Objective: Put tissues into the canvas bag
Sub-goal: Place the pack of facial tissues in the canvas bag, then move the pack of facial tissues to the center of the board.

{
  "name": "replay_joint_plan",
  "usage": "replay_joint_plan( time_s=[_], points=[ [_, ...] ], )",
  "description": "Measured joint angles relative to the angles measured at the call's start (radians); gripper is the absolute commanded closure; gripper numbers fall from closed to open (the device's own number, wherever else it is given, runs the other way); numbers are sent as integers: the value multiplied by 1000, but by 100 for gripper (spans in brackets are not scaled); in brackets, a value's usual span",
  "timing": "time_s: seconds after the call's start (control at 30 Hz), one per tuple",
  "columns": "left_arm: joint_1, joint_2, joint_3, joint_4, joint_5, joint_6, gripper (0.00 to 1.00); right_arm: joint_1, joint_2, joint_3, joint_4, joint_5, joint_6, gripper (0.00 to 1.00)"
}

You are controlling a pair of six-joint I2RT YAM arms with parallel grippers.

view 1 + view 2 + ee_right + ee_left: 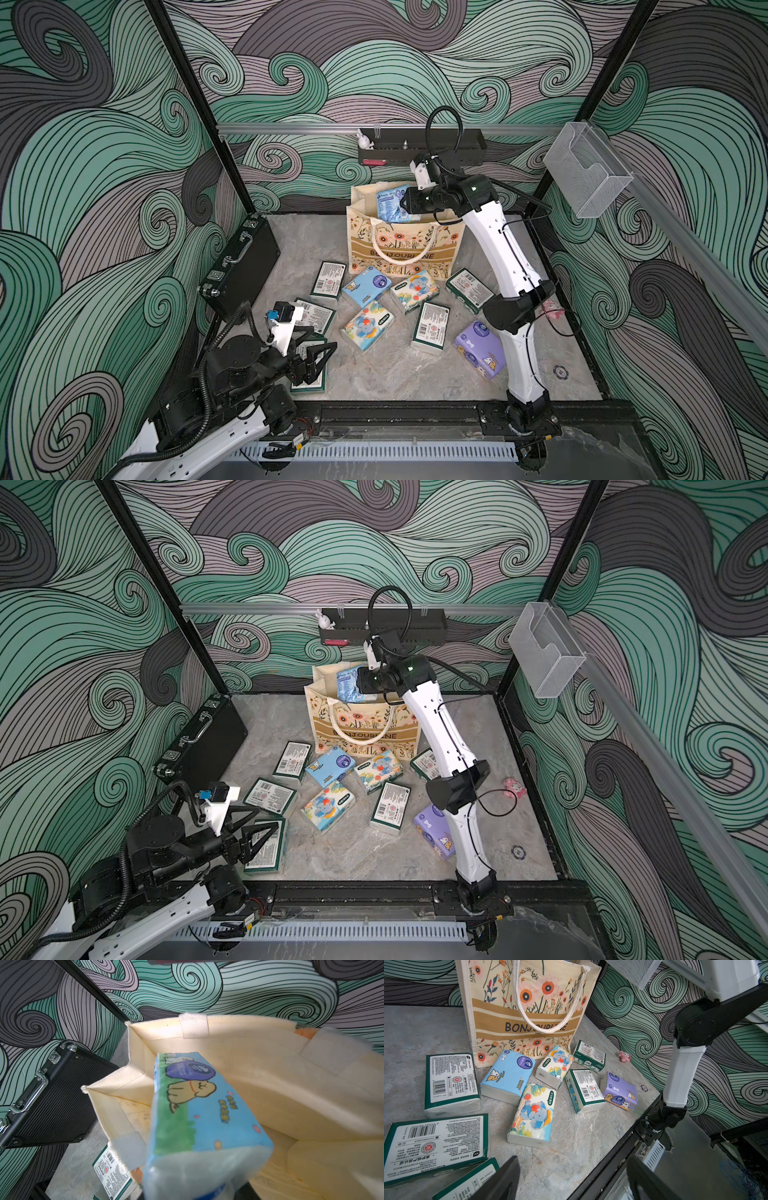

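While your right gripper [409, 204] pinches a light blue soft pack of tissues [390, 206] in the open mouth of the cream canvas bag [399, 249], printed with orange flowers, banded in tan lettering and hung with white rope handles, nine more packs lie on the grey marbled table [415, 374] in front of it; the bag stands upright near the middle of the table's far edge. From the right wrist you see the held pack [199, 1115] tilted over the bag's pale lining [280, 1088], its near end blurred, and the fingers gripping it are hidden behind it.

Your left gripper [324, 337] hangs at the near left corner, black fingers [500, 1180] spread wide and holding nothing, over a dark green-and-white barcode pack [270, 850]; two like it [316, 316] [328, 280] lie toward the bag, a fourth [430, 328] lies mid-table and a fifth [469, 291] sits beside your right arm.

A second light blue pack [365, 286] and a white elephant-print pack [415, 291] lie just at the bag's foot; another elephant-print pack [368, 324] lies nearer the middle; the purple pack [480, 349] sits toward the near right corner.

A black hard briefcase with metal latches [241, 266] stands at the left edge; a small pink toy figure [550, 309] sits by the right edge.
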Motion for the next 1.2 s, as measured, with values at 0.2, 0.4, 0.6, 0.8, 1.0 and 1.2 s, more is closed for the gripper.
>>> replay_joint_plan(
  time_s=[0.2,0.4,0.6,0.8,1.0,1.2],
  points=[
    [0,-13,-1,-2,-13,0,17,-9,80,0,27,-110,67,66],
    [0,-13,-1,-2,-19,0,17,-37,114,0,69,-231,152,34],
    [0,-10,-1,-2,-22,0,17,-83,83,-23,107,-266,149,23],
    [0,22,-2,-2,-26,1,16,-121,-145,-202,115,-237,112,23],
    [0,45,-2,-3,-46,1,15,-31,-538,-594,217,-203,55,22],
    [0,141,3,-34,-115,-14,4,132,-883,-1141,383,-224,69,22]
  ],
)
